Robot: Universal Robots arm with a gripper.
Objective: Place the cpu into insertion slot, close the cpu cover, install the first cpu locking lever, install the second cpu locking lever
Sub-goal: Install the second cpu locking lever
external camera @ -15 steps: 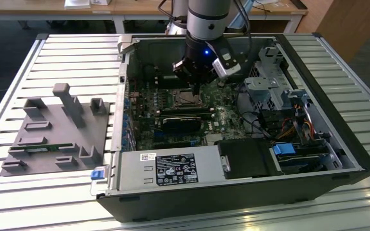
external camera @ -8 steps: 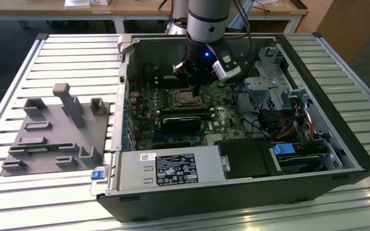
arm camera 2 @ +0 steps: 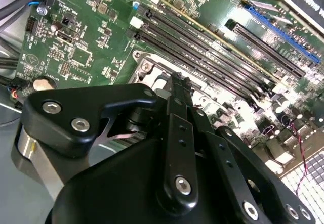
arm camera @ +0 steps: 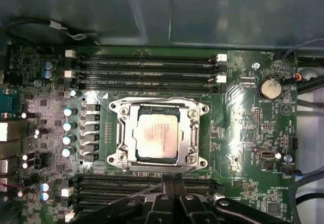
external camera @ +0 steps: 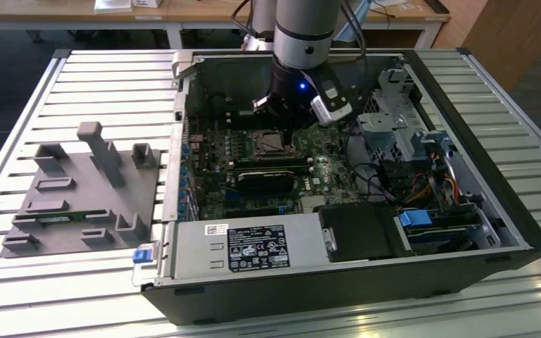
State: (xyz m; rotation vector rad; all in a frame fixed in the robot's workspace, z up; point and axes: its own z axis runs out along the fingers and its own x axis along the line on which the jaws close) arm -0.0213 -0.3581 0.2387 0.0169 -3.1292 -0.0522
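Note:
In the first wrist view the cpu (arm camera: 157, 135), a pale silver square, lies in the insertion slot (arm camera: 115, 133) on the green board. The silvery cpu cover (arm camera: 132, 117) lies flat around it as a frame. My gripper (arm camera: 169, 186) is shut with nothing in it, beside the socket's edge that faces a bank of long black slots. A thin metal rod (arm camera: 144, 191) slants next to the fingertips. The second wrist view has the gripper (arm camera 2: 177, 82) just in front of the socket's metal frame (arm camera 2: 147, 67). In the exterior view the gripper (external camera: 287, 116) hangs inside the open computer case, above the insertion slot (external camera: 272, 144).
Long black memory slots (arm camera: 147, 75) flank the socket on two sides. The case's walls (external camera: 184, 105), a drive cage (external camera: 393, 127) and cables (external camera: 411, 186) crowd the exterior view's right. A grey fixture block (external camera: 82, 190) sits on the slatted table at the exterior view's left.

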